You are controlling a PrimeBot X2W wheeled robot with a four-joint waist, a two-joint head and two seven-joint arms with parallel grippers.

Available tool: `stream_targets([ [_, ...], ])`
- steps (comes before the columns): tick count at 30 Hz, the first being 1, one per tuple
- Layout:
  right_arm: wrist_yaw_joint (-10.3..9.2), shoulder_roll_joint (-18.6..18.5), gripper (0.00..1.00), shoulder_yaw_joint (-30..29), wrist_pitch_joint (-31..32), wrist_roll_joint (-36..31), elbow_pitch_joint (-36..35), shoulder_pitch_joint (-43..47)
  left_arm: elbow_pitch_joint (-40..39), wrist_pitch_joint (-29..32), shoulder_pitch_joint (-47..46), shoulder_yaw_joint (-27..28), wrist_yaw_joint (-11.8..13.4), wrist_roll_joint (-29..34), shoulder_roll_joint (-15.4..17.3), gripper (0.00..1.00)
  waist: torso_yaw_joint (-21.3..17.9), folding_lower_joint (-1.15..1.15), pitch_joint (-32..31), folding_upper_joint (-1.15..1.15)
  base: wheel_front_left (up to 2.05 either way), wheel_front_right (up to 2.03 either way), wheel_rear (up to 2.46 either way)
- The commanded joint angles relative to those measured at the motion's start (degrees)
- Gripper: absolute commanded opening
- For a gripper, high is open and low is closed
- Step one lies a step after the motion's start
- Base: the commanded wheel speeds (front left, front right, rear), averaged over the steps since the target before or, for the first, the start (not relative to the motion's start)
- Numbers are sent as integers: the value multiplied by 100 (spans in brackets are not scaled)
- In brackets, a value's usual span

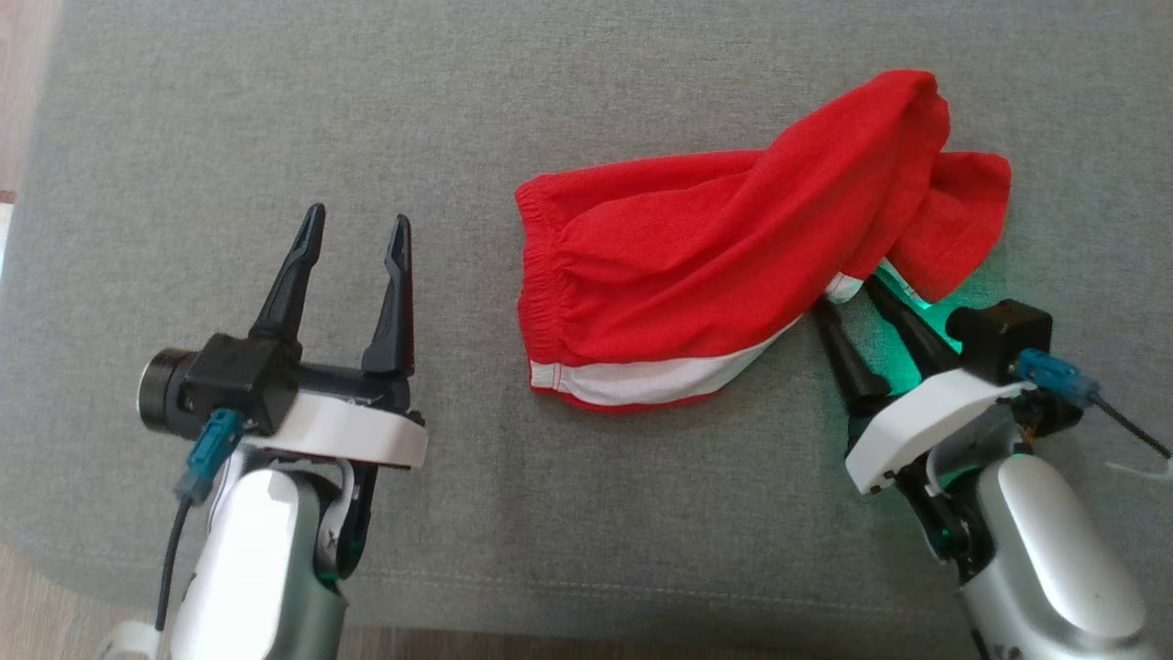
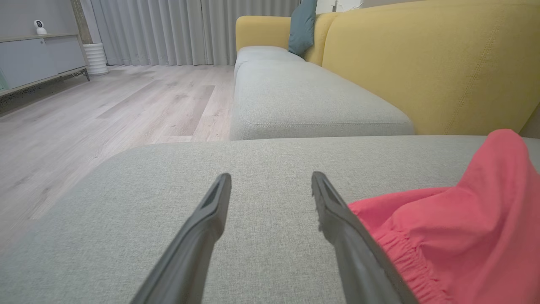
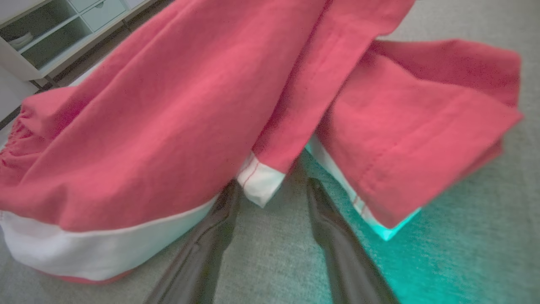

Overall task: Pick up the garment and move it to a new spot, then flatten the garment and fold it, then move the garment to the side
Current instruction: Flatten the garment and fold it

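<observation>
Grey sofa cushion (image 1: pixel 183 137): one red garment (image 1: pixel 696 257), crumpled. Left tool (image 1: pixel 358 216), fingers apart, well left of garment. Right tool (image 1: pixel 843 295), fingers apart, astride garment's white hem corner.

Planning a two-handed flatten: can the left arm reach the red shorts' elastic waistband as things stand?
Probably yes. The open left end effector sits apart from the crumpled red-and-white fabric shorts, with bare grey upholstered cushion between it and their waistband.
</observation>
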Motion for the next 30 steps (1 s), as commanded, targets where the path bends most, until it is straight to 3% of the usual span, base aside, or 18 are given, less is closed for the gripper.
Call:
stream_targets([
  [1,20,-66,0,157,-88,81,-193,-106,-170,-70,-202,167,-16,-20,39,100,-15,-1,-1,0,0,0,0],
  [9,20,-190,0,-24,-118,147,-881,272,-139,-70,-120,259,-8,21,54,100,-186,-1,-124,0,0,0,0],
  [20,20,-240,0,-1259,486,-48,-1725,1169,-116,-70,39,331,-22,49,83,100,-355,-1,-389,0,0,0,0],
  [21,20,-219,14,-1296,547,-29,-1702,1213,-118,-70,50,336,-22,52,86,100,-364,-1,-403,0,0,0,0],
  [22,20,-186,61,-1339,581,-6,-1673,1241,-119,-70,63,340,-22,55,90,100,-373,-1,-417,0,0,0,0],
  [23,20,-160,100,-1368,590,3,-1648,1256,-118,-70,76,341,-22,60,92,100,-378,-1,-430,0,0,0,0],
  [30,20,110,100,-1546,89,-215,-1873,1347,-101,-70,255,364,-10,65,110,100,-408,-1,-658,0,0,0,0],
])
